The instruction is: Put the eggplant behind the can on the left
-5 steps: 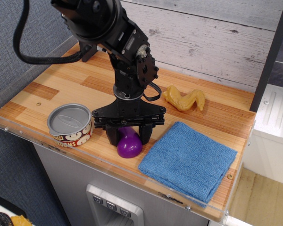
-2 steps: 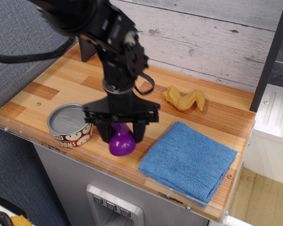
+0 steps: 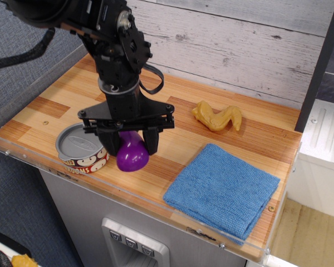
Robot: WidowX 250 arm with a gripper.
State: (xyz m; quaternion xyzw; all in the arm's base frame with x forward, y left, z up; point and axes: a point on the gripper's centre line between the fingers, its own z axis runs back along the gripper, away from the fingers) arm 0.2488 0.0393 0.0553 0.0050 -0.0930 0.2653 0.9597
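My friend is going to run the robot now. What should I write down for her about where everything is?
Tool: shut on the eggplant, holding it by the narrow upper part with the fat end hanging down, lifted off the table.
Can: upright at the front left of the table, just left of the eggplant.
Also there: blue cloth at front right, yellow curved toy near the back wall.
Done: eggplant picked up and carried over beside the can.
Left: move it round to the spot behind the can, set it down, open the tool and pull away.
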